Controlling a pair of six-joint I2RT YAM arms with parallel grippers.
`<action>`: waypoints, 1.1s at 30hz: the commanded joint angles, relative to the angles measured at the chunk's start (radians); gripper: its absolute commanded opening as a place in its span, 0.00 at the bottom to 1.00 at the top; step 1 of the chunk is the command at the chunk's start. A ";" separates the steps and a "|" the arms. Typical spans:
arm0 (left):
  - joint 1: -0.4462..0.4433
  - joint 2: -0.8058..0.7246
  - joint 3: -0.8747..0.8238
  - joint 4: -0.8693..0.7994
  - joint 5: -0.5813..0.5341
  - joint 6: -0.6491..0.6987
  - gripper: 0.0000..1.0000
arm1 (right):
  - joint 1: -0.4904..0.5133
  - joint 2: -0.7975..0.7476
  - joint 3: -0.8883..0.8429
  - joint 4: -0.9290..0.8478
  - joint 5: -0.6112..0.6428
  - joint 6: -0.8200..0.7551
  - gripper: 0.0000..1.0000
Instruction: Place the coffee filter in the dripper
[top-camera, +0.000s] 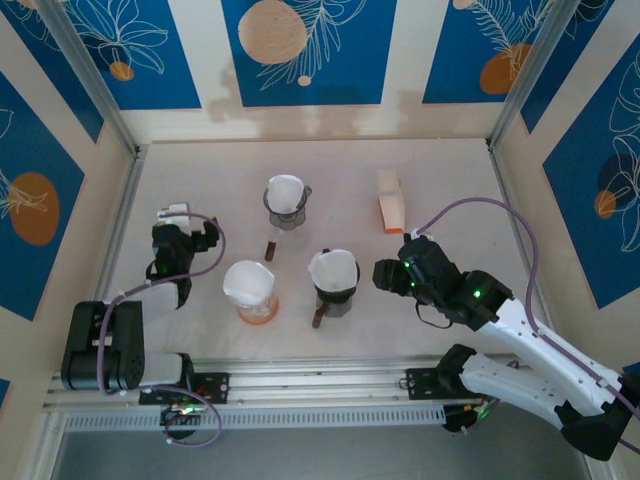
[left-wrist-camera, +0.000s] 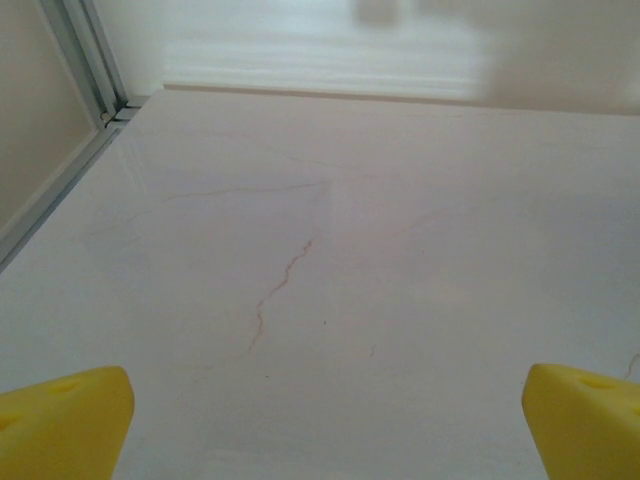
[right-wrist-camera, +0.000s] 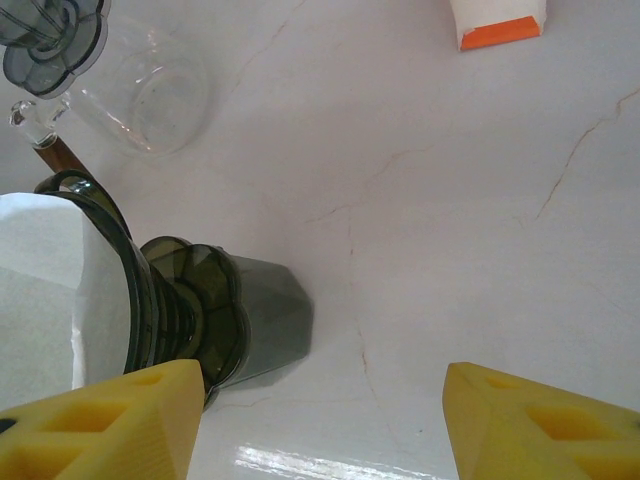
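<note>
Looking from above, you count three drippers, each holding one white filter; the dark dripper (top-camera: 335, 292) with its coffee filter (top-camera: 333, 268) stands upright just left of your right gripper (top-camera: 383, 275), the nearer one. Left wrist: the left gripper (left-wrist-camera: 325, 425) gapes wide over bare table (left-wrist-camera: 320, 250). Right wrist: jaws apart, empty, dripper at their left.

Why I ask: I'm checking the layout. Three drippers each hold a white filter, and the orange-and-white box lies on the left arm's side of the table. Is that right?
Not quite. The orange-and-white box lies on the right arm's side of the table, just beyond the right hand, as the top external view shows. The rest stands.
</note>
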 joint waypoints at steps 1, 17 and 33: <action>-0.005 0.047 -0.041 0.102 -0.020 0.017 1.00 | -0.005 -0.004 0.005 -0.002 -0.016 -0.003 0.65; -0.014 0.212 -0.085 0.335 0.057 0.054 1.00 | -0.011 -0.032 -0.032 0.035 0.023 -0.010 0.66; -0.082 0.220 -0.041 0.266 -0.109 0.091 1.00 | -0.030 -0.040 -0.168 0.205 0.409 -0.054 0.99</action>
